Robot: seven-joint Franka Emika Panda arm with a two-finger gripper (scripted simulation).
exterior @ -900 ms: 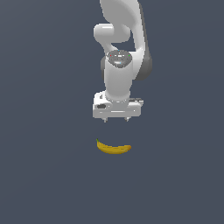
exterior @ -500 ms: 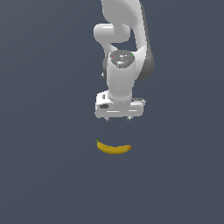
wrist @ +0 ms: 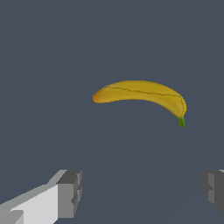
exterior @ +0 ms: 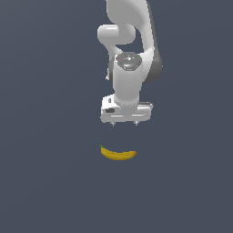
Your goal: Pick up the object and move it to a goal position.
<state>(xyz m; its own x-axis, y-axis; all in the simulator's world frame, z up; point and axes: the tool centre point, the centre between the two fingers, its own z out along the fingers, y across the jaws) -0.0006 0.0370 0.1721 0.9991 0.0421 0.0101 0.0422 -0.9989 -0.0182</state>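
Banana (exterior: 118, 154) lies crosswise (stem toward exterior view's left) below the spread-open pincer (exterior: 124, 123)

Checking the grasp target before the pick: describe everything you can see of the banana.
The banana is small, curved and smooth yellow, with a faint dark seam along its skin and a short green stem tip. It looks whole and unbruised. It lies flat on the plain dark surface, stem toward the exterior view's left. Nothing touches it; the open fingers are apart from it.

Overhead exterior view; downward close wrist view
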